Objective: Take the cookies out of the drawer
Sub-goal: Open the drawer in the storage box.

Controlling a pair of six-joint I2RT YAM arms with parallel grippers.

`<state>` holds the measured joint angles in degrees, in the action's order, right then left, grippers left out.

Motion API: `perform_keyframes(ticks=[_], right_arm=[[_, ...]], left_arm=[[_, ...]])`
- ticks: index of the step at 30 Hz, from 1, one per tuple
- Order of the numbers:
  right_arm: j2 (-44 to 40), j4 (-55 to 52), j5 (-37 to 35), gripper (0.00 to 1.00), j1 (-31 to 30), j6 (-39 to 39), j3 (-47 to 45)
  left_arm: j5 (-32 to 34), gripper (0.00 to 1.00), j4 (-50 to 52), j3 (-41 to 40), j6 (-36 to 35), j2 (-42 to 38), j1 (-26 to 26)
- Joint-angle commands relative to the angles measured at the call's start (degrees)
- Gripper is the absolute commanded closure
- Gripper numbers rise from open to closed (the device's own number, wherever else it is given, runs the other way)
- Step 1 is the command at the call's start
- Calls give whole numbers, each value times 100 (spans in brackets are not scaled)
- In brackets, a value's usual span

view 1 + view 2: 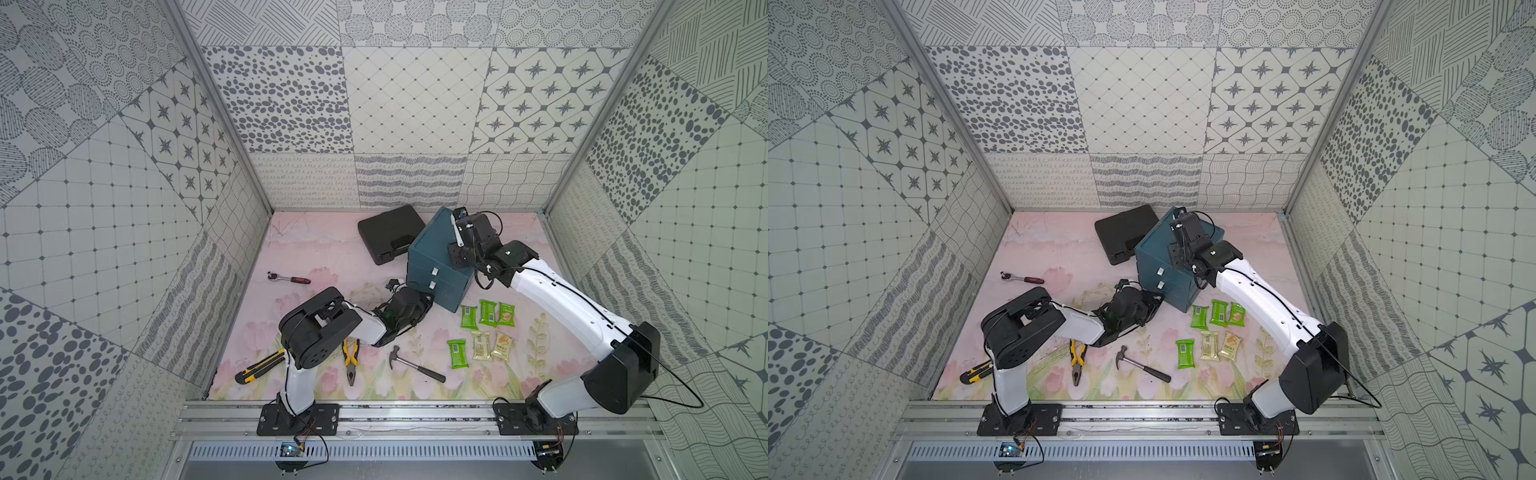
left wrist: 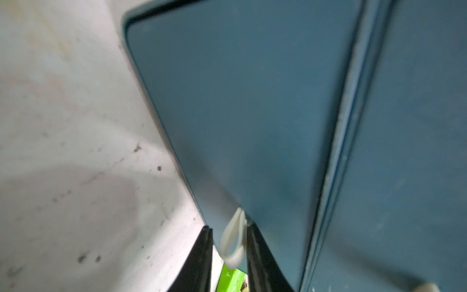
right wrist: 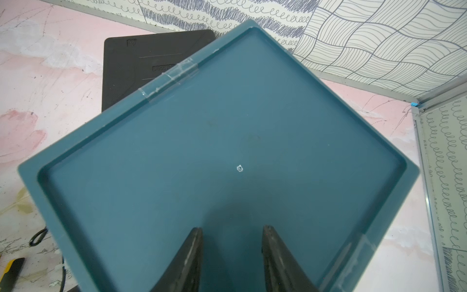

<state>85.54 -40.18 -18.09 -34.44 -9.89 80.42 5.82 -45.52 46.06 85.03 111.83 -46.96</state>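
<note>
On mat (image 1: 324, 249), cookies (image 1: 488, 312) near, R of left hand (image 2: 228, 227), not touching

Right gripper (image 3: 232, 228): two dark fingers apart, nothing between them, positioned over recessed top of teal drawer cabinet (image 3: 227, 126). Contact with top: cannot tell. Small white mark (image 3: 239, 168) near middle of top. Clear tape (image 3: 169, 81) on raised rim. Black case (image 3: 151, 58) behind cabinet, partly hidden. Pink mat (image 3: 50, 75) beneath. Yellow-black knife (image 3: 10, 270) at frame edge.

floral mat (image 1: 316, 249) | drawers (image 1: 432, 247), case (image 1: 386, 232), ratchet (image 1: 289, 278), knife (image 1: 259, 368), pliers (image 1: 351, 362), hammer (image 1: 415, 365), cookies (image 1: 488, 313) (six, grouped)
</note>
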Motion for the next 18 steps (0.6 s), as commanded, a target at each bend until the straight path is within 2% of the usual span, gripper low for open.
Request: perform_keyframes(ticks=[1, 5, 11, 15, 18], right_arm=[[340, -842, 174, 58, -36, 11, -229], [352, -850, 174, 59, -33, 12, -238], [384, -869, 165, 59, -37, 12, -238], [432, -866, 157, 59, -37, 20, -213], [446, -865, 143, 59, -34, 31, -211]], left_arm=[[-22, 75, -284, 93, -151, 58, 64], [-38, 80, -330, 88, -163, 125, 85], [-22, 95, -362, 5, -171, 75, 85], [38, 100, -308, -165, -170, -92, 64], [142, 100, -290, -387, -121, -258, 21]])
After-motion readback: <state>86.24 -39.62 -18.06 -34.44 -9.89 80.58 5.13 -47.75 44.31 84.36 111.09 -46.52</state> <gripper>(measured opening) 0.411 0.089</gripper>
